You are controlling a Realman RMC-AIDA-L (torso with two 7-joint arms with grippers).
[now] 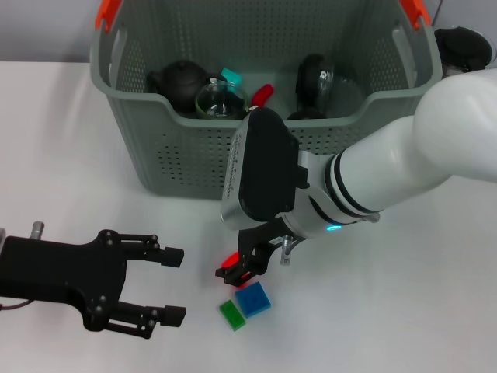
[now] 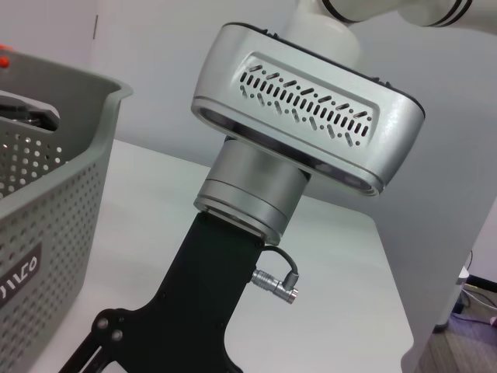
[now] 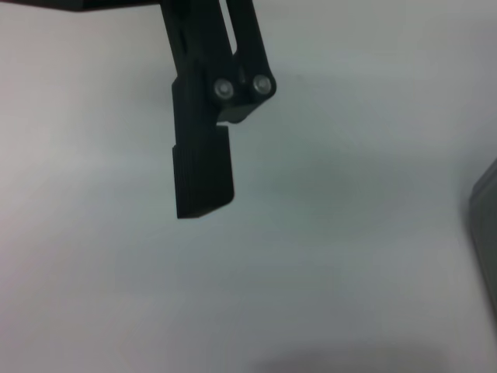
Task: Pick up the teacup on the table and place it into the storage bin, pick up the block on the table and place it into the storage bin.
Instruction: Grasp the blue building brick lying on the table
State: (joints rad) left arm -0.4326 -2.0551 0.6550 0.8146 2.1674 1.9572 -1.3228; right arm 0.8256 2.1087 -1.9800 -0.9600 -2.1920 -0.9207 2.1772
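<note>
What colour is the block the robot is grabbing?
Red; the right gripper is around the block, best in the head view.

We see a grey-green storage bin point(image 1: 178, 148) whose walls are dotted with rows of small round holes, with orange handle tips point(image 1: 107, 14) at its corners. Inside it we make out a black teapot point(image 1: 180, 81), a clear glass piece point(image 1: 220, 101), a teal bit point(image 1: 231, 76) and a red bit point(image 1: 262, 94). On the white table point(image 1: 404, 311) lie a blue block point(image 1: 253, 299), a green block point(image 1: 231, 315) and a red block point(image 1: 231, 261). The left gripper point(image 1: 172, 285) is black; the right arm point(image 1: 404, 155) is white with black bands and a silver wrist housing.
</note>
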